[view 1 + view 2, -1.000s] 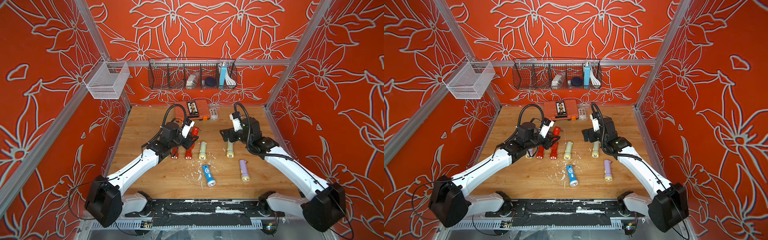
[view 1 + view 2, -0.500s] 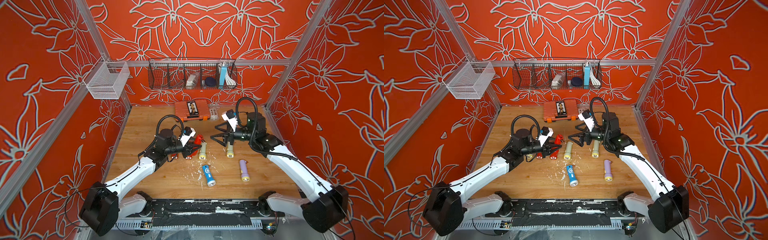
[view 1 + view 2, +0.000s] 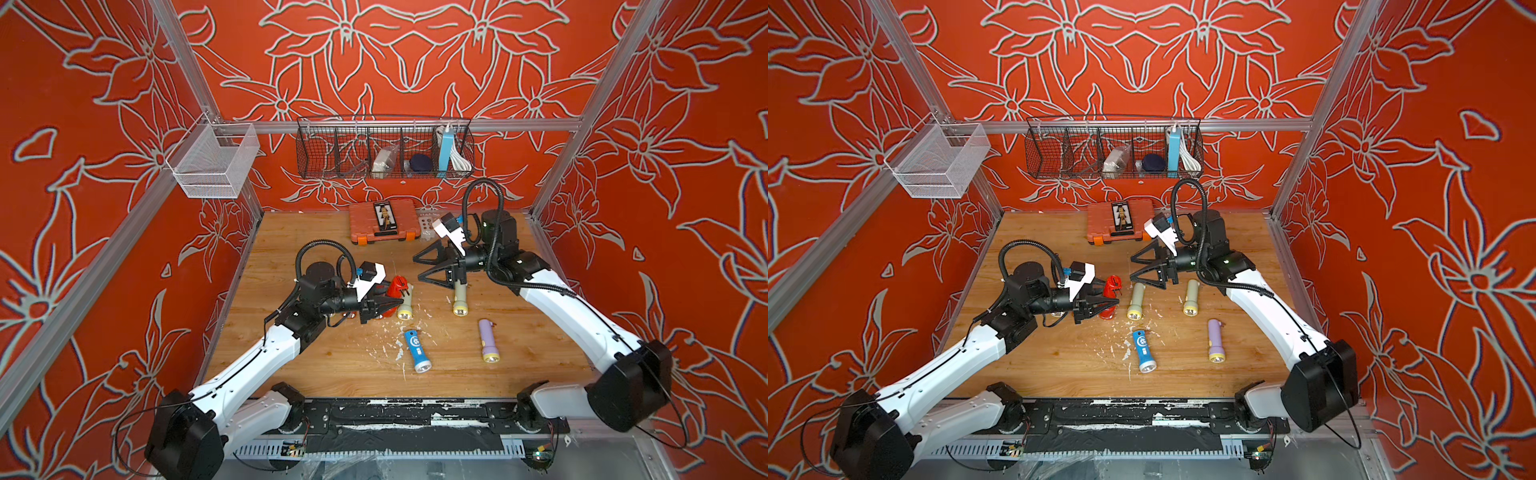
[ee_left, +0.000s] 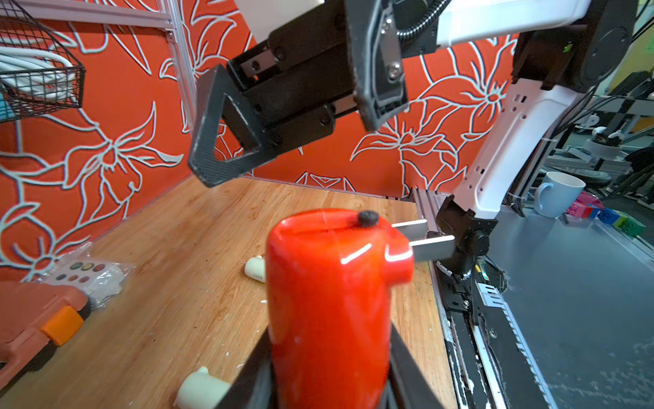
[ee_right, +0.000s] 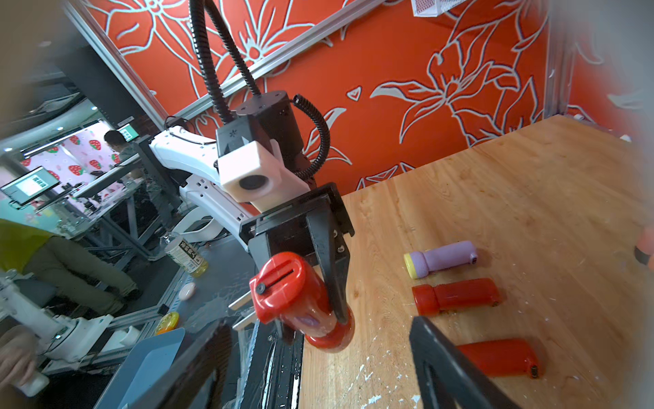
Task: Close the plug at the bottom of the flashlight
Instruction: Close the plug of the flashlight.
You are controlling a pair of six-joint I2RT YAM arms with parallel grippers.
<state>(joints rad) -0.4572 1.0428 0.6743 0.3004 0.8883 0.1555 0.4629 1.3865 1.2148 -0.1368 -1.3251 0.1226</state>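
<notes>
Left wrist: plug (image 4: 430,246) beyond flashlight (image 4: 329,301) edge

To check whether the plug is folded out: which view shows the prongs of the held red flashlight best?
The left wrist view: both prongs stick out from the red flashlight, close and unblocked. The right wrist view shows them smaller. In both top views they are too small to tell.

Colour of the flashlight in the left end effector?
Glossy red; the flashlight shows best in the left wrist view.
</notes>
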